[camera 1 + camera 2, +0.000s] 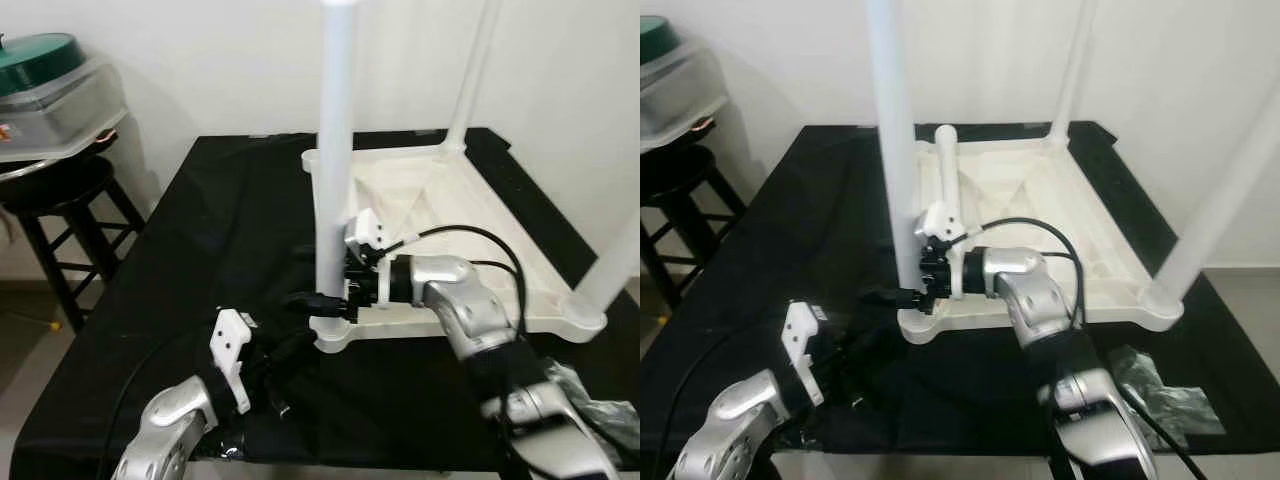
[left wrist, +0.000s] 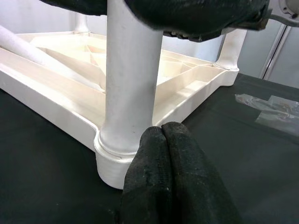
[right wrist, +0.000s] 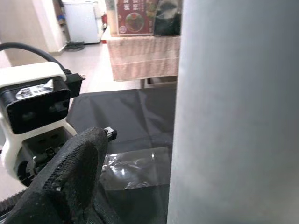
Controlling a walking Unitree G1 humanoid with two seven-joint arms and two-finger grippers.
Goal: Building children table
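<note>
A white plastic children's table (image 1: 470, 215) lies upside down on a black-covered worktop. Three legs stand upright in its corners; a loose leg (image 1: 945, 170) lies inside the underside. My right gripper (image 1: 320, 298) is open around the near-left leg (image 1: 335, 150), low down, just above its corner socket (image 1: 330, 335). One of its fingers (image 3: 70, 182) shows beside the leg in the right wrist view. My left gripper (image 2: 163, 135) is shut with nothing in it, its tips against the same socket (image 2: 112, 158) from the front.
A black stool (image 1: 60, 190) at the far left carries a clear container with a green lid (image 1: 40, 70). Crumpled clear plastic (image 1: 1160, 390) lies on the cloth near the right front. The worktop's front edge is close below my arms.
</note>
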